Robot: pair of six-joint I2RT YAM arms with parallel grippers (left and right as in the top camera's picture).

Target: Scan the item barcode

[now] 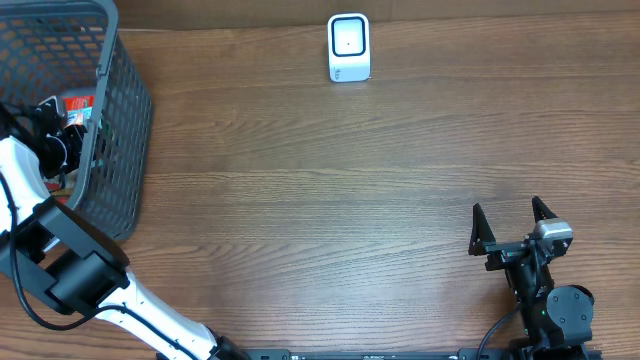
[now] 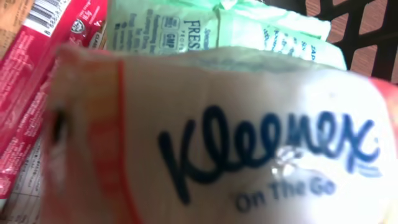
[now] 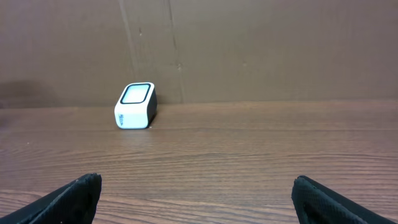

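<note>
A white Kleenex tissue pack [image 2: 249, 143] with blue lettering and a red edge fills the left wrist view, pressed up close and covering the fingers. My left gripper [image 1: 55, 130] is down inside the grey basket [image 1: 120, 130] at the left and is about half open at that pack. No barcode shows on the pack's visible face. The white scanner [image 1: 349, 47] stands at the table's far edge, also seen ahead in the right wrist view as the scanner [image 3: 135, 106]. My right gripper [image 1: 511, 228] rests open at the near right, with nothing between its fingers.
Behind the tissue pack in the basket lie a pale green packet [image 2: 205, 31] and a red packet [image 2: 37, 56] with a barcode at its top. Bare wooden tabletop [image 1: 320, 200] spreads between the basket, the scanner and the right arm.
</note>
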